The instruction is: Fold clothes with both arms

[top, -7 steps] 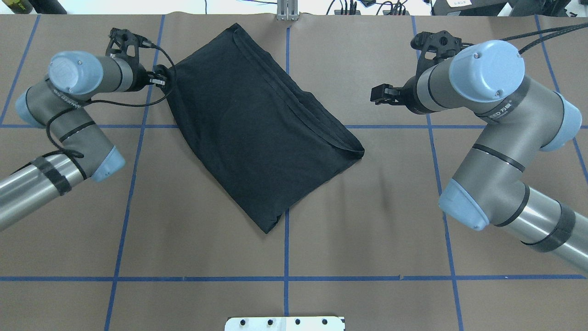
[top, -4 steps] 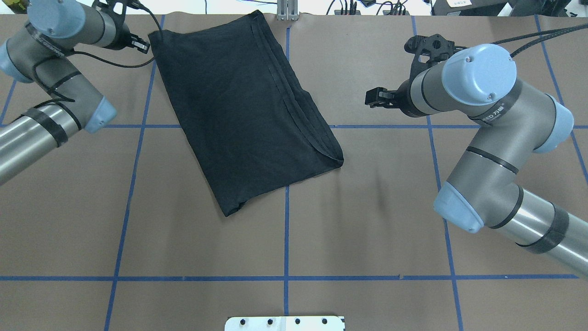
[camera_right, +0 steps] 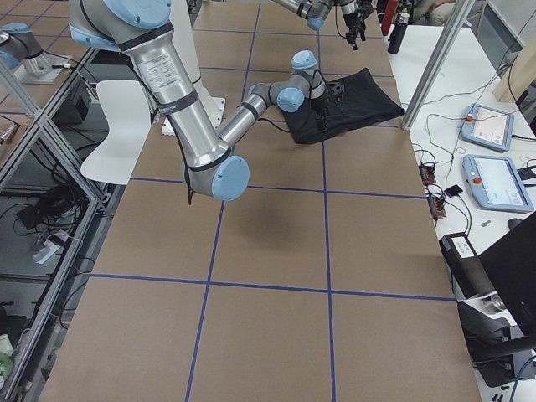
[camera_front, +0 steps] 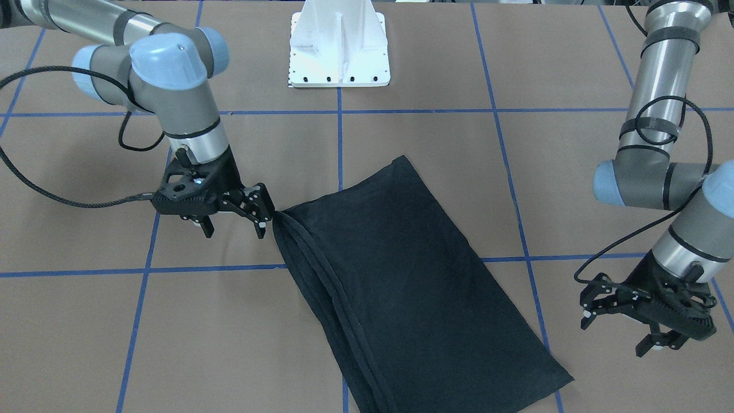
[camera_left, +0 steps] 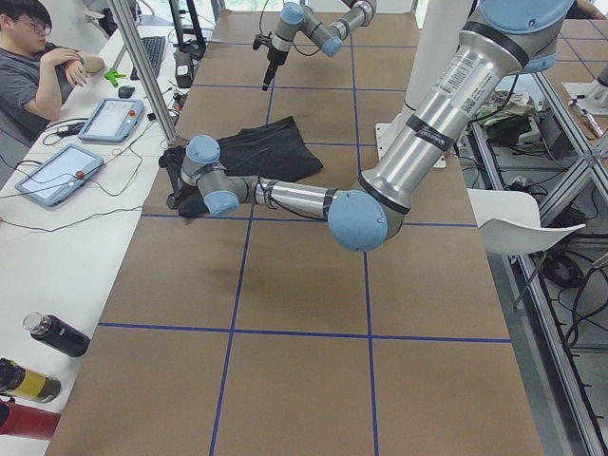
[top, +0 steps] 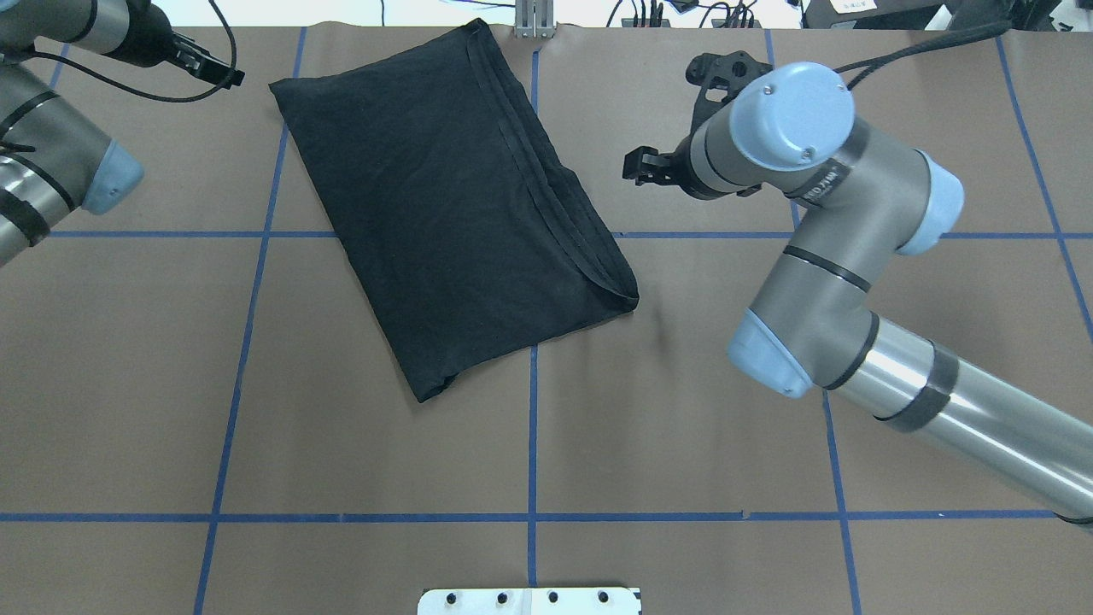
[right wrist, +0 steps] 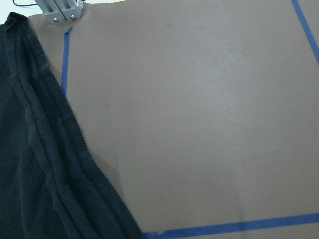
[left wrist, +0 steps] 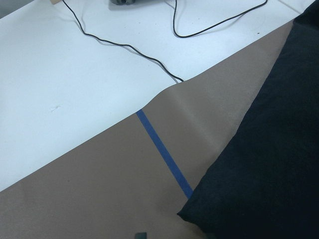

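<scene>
The black T-shirt (top: pixel 452 205) lies folded into a slanted rectangle on the brown table, plain black side up, its layered hems along the right edge. It also shows in the front view (camera_front: pixel 413 287) and in both wrist views (left wrist: pixel 269 164) (right wrist: pixel 40 164). My left gripper (top: pixel 224 73) is open and empty, just left of the shirt's far left corner and apart from it (camera_front: pixel 612 331). My right gripper (top: pixel 639 166) is open and empty, to the right of the shirt's hemmed edge (camera_front: pixel 235 228).
The white base plate (top: pixel 529 600) sits at the near edge. An aluminium bracket (top: pixel 534 26) stands at the far edge by the shirt's top corner. Blue tape lines grid the brown paper. An operator (camera_left: pixel 38 66) sits beyond the far edge with tablets and cables.
My left gripper dragged the shirt's corner toward the far left, then let go and drew back left. My right arm has moved left, closer to the shirt.
</scene>
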`<state>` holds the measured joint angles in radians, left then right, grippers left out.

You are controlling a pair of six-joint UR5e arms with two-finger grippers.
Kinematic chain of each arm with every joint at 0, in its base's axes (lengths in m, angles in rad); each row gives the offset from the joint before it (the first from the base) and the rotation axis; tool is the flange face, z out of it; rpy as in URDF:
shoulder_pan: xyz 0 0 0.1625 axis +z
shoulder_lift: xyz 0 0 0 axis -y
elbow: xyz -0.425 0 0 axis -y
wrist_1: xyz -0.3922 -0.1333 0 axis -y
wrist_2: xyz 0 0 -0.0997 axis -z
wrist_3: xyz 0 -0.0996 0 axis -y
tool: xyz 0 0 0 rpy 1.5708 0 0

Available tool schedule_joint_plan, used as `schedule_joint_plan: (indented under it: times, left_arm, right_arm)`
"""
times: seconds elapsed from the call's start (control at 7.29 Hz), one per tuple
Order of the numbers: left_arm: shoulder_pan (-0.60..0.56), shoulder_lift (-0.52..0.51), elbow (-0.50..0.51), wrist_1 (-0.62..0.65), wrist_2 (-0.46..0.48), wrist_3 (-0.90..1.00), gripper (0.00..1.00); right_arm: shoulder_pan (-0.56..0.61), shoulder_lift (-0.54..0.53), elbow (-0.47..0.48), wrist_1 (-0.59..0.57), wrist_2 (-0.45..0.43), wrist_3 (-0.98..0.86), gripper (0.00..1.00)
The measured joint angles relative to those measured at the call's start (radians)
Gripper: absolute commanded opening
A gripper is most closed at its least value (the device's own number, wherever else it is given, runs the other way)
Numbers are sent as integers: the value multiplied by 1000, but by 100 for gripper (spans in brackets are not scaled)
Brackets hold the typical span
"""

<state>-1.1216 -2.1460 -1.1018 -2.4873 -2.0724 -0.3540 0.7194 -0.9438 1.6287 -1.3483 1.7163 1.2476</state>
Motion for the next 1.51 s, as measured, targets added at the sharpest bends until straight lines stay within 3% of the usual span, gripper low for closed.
schedule_joint_plan:
  times: [0.41,0.69,1.1,1.51]
  left_arm:
    - [18,51,-85,-9,-17,-172,100]
    - [40,55,-97,-12,-14,-231,100]
    - [49,65,-99,-13,-13,-242,100]
    - [50,69,-98,-14,-3,-243,100]
  right_arm:
    - [-16,159,-279,170,-53,138,94]
    - [-51,239,-442,264,-107,191,85]
    - [-101,254,-512,286,-160,211,81]
    - [-128,264,-548,286,-189,215,66]
